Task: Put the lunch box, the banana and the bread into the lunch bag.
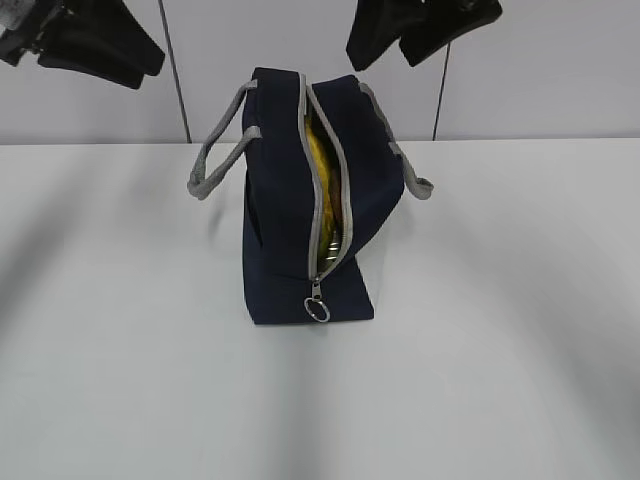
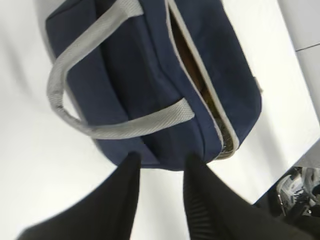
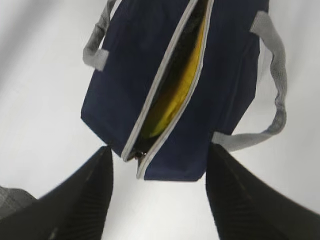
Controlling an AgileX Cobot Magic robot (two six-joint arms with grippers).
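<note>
Left gripper [image 2: 160, 172], jaws parted and empty, hovers high to the left of the lunch bag [image 1: 290, 200]. Through the unzipped slit below the equally released right gripper [image 3: 157, 172], the banana [image 3: 172, 95] lies packed; lunch box and bread cannot be confirmed.

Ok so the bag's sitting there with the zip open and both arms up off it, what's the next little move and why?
Probably closing the zip. The banana already shows as yellow through the open slot of the lunch bag, nothing else lies on the table, and both sets of jaws stand open and clear of the bag. The ring pull hangs at the near end, so one gripper could come down to it. The box and bread cannot be confirmed inside.
</note>
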